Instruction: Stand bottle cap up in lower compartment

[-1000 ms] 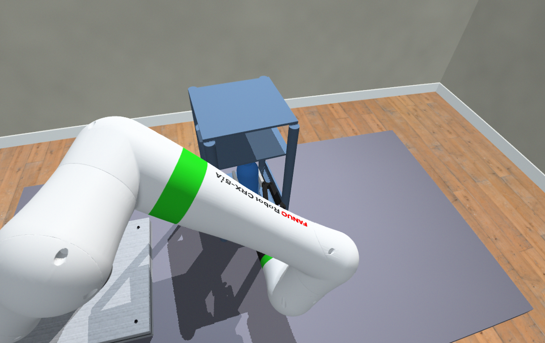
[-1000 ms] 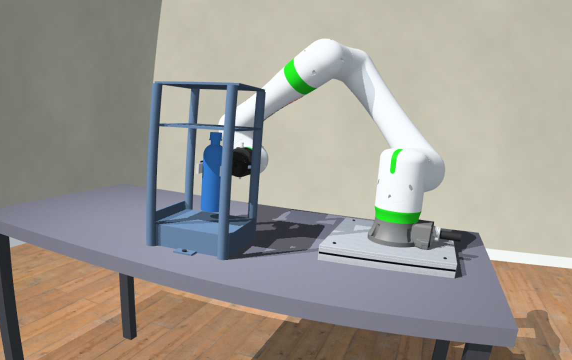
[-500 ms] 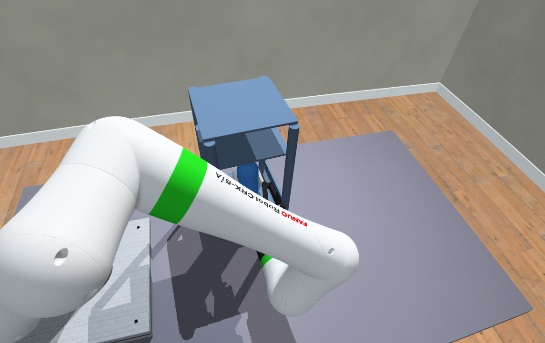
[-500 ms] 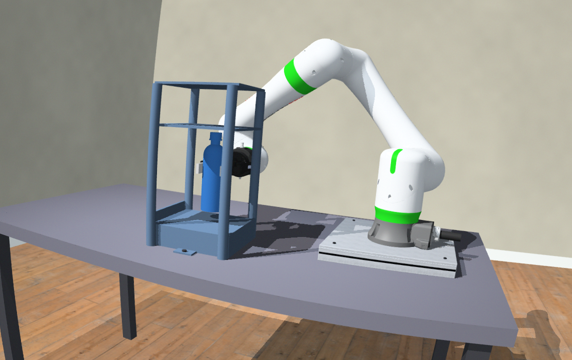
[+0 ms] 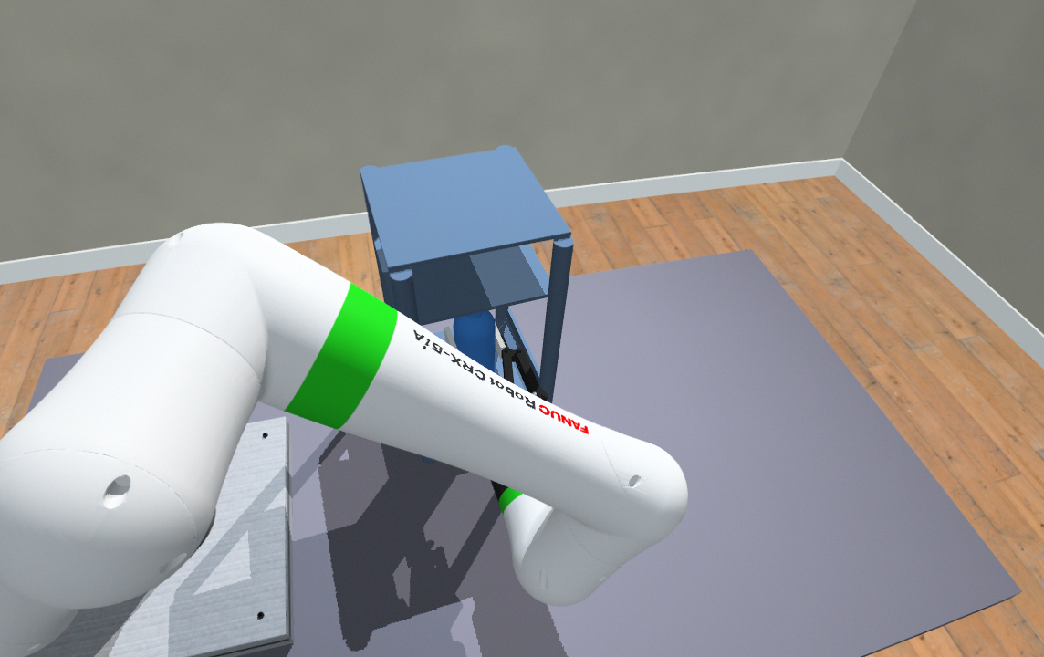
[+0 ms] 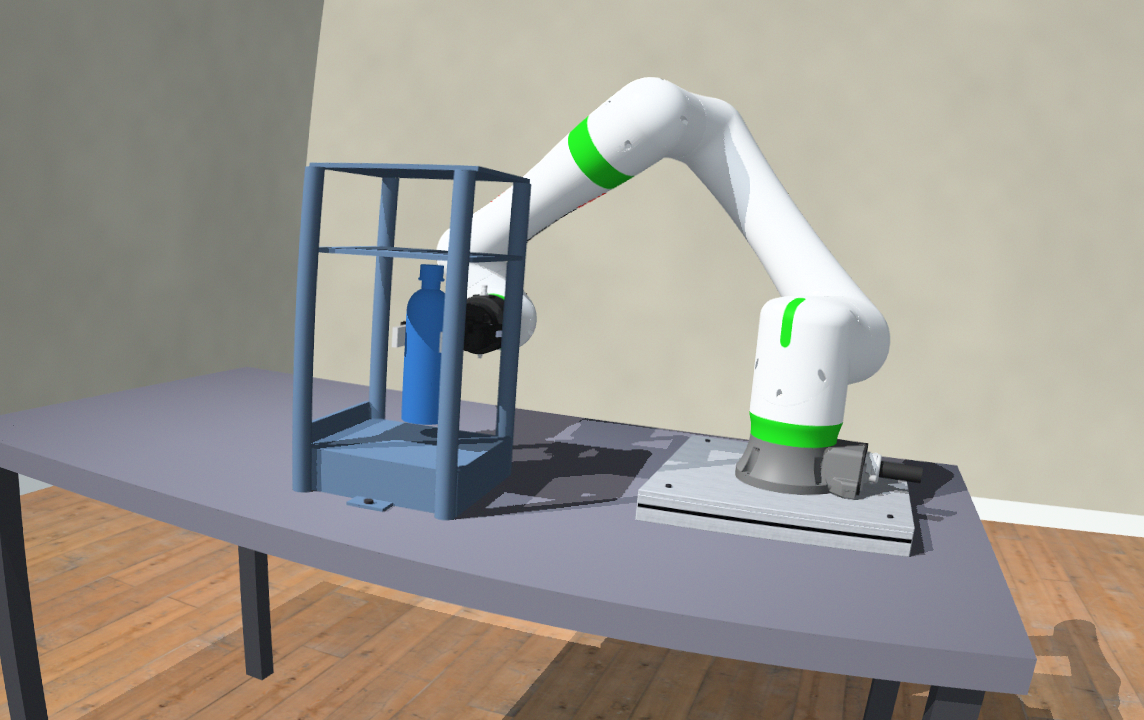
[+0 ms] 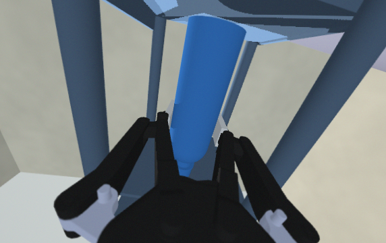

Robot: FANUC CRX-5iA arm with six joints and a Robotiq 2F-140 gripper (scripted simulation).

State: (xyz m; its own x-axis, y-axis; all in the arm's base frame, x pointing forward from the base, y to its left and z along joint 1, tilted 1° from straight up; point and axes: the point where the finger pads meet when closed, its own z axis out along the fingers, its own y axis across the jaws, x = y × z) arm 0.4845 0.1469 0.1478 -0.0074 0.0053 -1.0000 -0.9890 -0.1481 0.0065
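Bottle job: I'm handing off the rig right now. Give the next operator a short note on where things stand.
Gripper: shut on the bottle, gripping its upper body.
Bottle: cap up inside the lower compartment of the shelving unit, base just above the compartment floor, not yet resting on it.
Done: pick-up, carry into the compartment.
Left: lower until the whole base sits behind the lip, check it is upright, open, back out between the front posts.
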